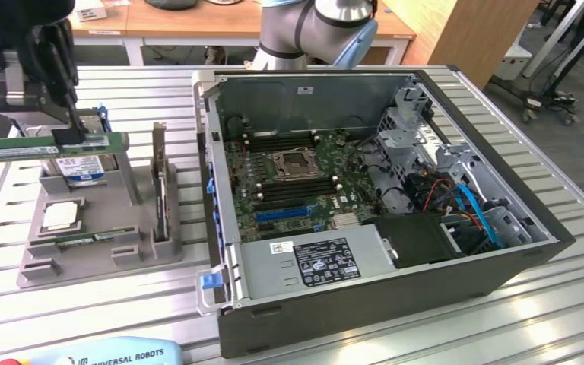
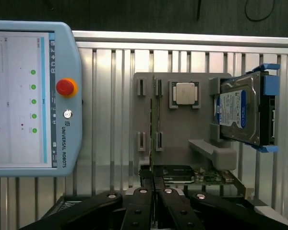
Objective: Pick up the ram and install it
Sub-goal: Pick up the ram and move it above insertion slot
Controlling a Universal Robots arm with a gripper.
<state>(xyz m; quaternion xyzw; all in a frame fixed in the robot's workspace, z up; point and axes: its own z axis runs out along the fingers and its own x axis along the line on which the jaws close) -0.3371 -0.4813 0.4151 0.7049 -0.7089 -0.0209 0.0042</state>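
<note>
My gripper [image 1: 69,135] hangs at the exterior view's left, above the grey parts holder [image 1: 140,251], shut on the ram [image 1: 28,150]. The ram is a long green stick with a pale sticker, held level and lifted clear of the holder. In the wrist view the ram [image 2: 153,120] is seen edge-on, running out from between the black fingers [image 2: 143,191] of the gripper [image 2: 153,184]. The open computer case [image 1: 373,289] lies to the exterior view's right, its green motherboard [image 1: 303,179] showing dark memory slots either side of the processor socket.
The holder [image 2: 182,129] also carries a silver hard drive with a blue label [image 1: 79,169] [image 2: 237,112], a processor chip [image 1: 61,217] [image 2: 185,93], another green stick [image 1: 79,240] and an upright card [image 1: 158,182]. A teach pendant [image 1: 99,353] [image 2: 33,96] lies on the slatted table.
</note>
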